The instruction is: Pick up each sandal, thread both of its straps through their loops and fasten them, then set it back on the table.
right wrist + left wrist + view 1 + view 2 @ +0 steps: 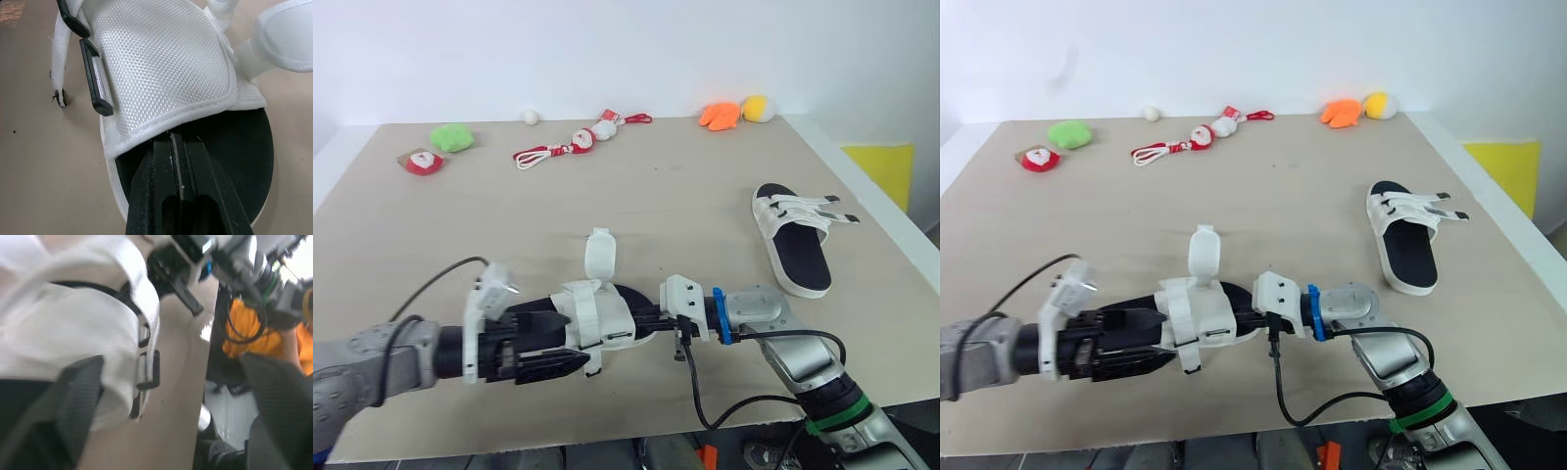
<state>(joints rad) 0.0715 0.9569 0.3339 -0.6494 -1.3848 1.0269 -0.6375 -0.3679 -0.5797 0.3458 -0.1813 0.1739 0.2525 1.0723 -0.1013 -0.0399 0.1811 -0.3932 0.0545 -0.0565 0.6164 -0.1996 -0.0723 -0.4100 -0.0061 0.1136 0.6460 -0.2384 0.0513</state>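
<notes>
Up close, right wrist view shows black loops (96, 78) on the sandal (166, 58).

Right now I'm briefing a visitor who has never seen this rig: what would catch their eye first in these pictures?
Most striking is the white sandal at the near edge of the table, between the left gripper and the right gripper, with one strap standing up unfastened. A second sandal lies off to the right, and small bright toys line the far edge.
</notes>
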